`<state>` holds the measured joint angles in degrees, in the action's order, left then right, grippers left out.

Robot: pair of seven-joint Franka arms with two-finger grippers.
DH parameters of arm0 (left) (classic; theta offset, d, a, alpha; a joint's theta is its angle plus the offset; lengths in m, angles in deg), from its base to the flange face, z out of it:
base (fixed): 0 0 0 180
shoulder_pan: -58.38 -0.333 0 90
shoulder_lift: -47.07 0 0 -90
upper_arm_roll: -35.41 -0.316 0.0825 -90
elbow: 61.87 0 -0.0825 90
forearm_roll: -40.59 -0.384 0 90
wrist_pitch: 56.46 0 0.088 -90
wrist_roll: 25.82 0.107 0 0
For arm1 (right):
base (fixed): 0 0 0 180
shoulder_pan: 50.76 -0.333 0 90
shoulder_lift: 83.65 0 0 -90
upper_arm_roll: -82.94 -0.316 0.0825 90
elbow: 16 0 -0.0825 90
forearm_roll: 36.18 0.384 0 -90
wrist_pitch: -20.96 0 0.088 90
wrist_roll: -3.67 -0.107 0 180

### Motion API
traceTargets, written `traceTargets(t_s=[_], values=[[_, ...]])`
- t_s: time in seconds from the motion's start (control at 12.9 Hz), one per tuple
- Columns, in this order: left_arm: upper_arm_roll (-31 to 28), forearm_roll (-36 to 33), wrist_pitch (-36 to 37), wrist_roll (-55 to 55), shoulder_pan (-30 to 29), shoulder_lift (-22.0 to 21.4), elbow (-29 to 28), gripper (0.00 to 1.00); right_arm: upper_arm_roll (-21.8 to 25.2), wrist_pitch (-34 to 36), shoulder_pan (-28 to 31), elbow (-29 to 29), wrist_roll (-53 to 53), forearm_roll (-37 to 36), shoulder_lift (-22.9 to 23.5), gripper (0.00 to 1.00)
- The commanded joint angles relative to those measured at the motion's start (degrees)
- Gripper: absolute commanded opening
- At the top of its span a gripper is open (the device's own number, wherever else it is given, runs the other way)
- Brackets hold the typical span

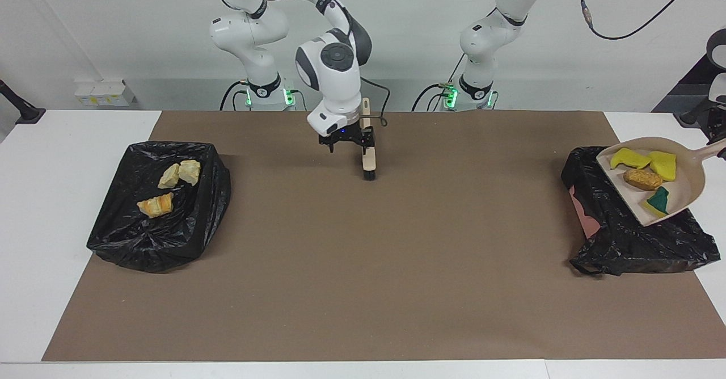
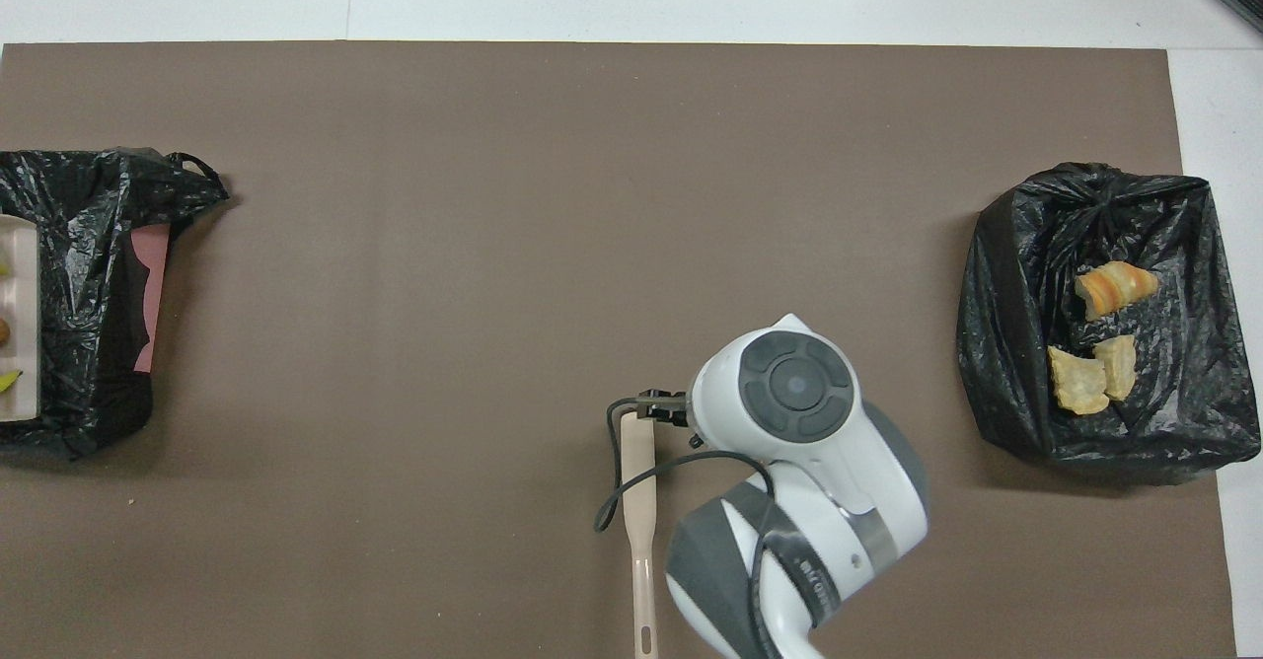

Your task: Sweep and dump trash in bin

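A beige dustpan [image 1: 652,180] hangs tilted over the black-bagged bin [image 1: 624,237] at the left arm's end. It carries trash: yellow spongy pieces [image 1: 628,158], a brown lump [image 1: 642,179] and a yellow-green scrap [image 1: 658,202]. My left gripper [image 1: 721,143], at the picture's edge, is shut on the dustpan's handle. In the overhead view only the dustpan's lip [image 2: 20,324] shows. The wooden brush [image 1: 368,155] [image 2: 639,521] lies on the mat. My right gripper [image 1: 346,146] stands open well above the mat, beside the brush and off it.
A second black-bagged bin [image 1: 159,209] [image 2: 1095,314] sits at the right arm's end with three golden bread chunks [image 1: 156,204] in it. A brown mat [image 1: 363,265] covers the table. The right arm's white hand [image 2: 789,383] hides only part of its gripper from overhead.
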<state>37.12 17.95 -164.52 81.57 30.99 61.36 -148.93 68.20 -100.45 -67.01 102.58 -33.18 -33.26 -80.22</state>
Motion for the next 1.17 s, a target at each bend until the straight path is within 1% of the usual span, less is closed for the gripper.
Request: traceTargets(t_s=[0.0, 0.16, 0.23, 0.31, 0.47, 0.62, 0.78, 0.93, 1.09], values=[[-0.57, -8.62, -1.45, -4.36, 3.47, 0.56, 1.55, 0.00, -0.46, 1.35, 5.60, -3.35, 5.10, -1.07, -0.53, 1.00], [-0.57, -14.60, -1.81, -11.46, 5.49, 0.04, 1.55, 0.00, -0.38, 1.53, 7.98, -5.02, 5.55, -1.94, -0.62, 1.00], [-0.48, -17.85, -1.81, -14.29, 5.68, -0.23, 1.63, 0.00, -0.38, 1.62, 9.38, -5.55, 5.64, -2.91, -0.62, 1.00], [-0.57, -19.62, -1.81, -16.06, 5.68, -0.23, 1.64, 0.00, -0.38, 1.62, 10.70, -5.90, 5.81, -3.44, -0.62, 1.00], [-0.57, -22.52, -1.72, -16.78, 5.68, -0.23, 1.81, 0.00, -0.46, 3.71, 13.25, -8.18, 6.86, -3.53, -0.79, 1.00], [-0.48, -26.64, -0.76, -16.69, 6.99, -0.23, 2.86, 0.00, 0.23, 7.49, 14.05, -10.82, 10.63, -3.44, -1.23, 1.00], [-0.48, -32.09, 0.03, -16.60, 9.88, -0.84, 3.31, 0.00, 5.31, 9.34, 12.05, -12.23, 12.84, -3.62, -2.55, 1.00], [-0.48, -33.78, 1.00, -16.69, 11.30, -2.07, 3.31, 0.00, 11.29, 10.22, 9.84, -13.80, 14.42, -3.62, -4.12, 1.00], [-0.57, -35.19, 2.23, -16.69, 12.18, -2.07, 3.31, 0.00, 13.94, 14.78, 10.01, -16.53, 17.66, -3.53, -5.18, 1.00]])
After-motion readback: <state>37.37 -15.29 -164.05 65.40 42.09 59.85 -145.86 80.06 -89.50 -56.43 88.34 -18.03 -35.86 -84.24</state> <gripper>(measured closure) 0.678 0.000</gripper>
